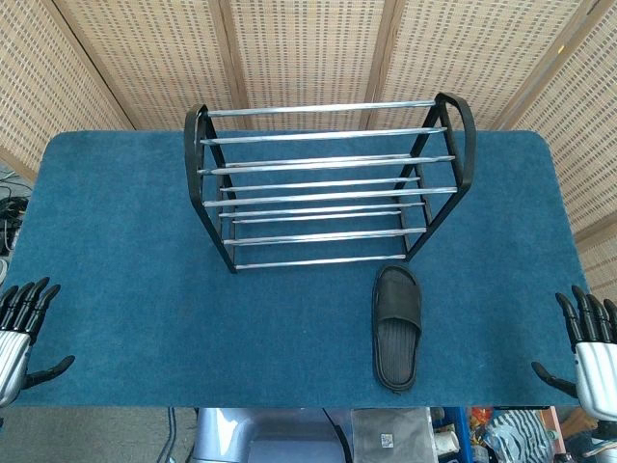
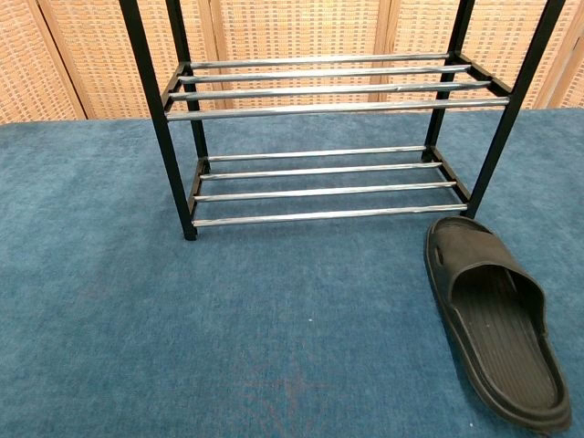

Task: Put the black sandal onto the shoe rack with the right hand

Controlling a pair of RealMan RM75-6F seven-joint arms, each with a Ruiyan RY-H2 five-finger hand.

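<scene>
A black sandal (image 1: 396,326) lies flat on the blue table cover, toe toward the rack, just in front of the rack's right leg; the chest view shows the sandal (image 2: 494,321) at the lower right. The shoe rack (image 1: 328,183) has a black frame and chrome bars and stands mid-table, with bare shelves (image 2: 319,187). My right hand (image 1: 590,342) hovers at the table's right front corner, fingers spread, holding nothing, well right of the sandal. My left hand (image 1: 21,328) is at the left front corner, fingers apart and empty. Neither hand shows in the chest view.
The blue cloth (image 1: 125,241) covers the whole table. Woven screens (image 1: 308,48) stand behind the table's back edge. Clutter sits on the floor below the front edge (image 1: 405,434).
</scene>
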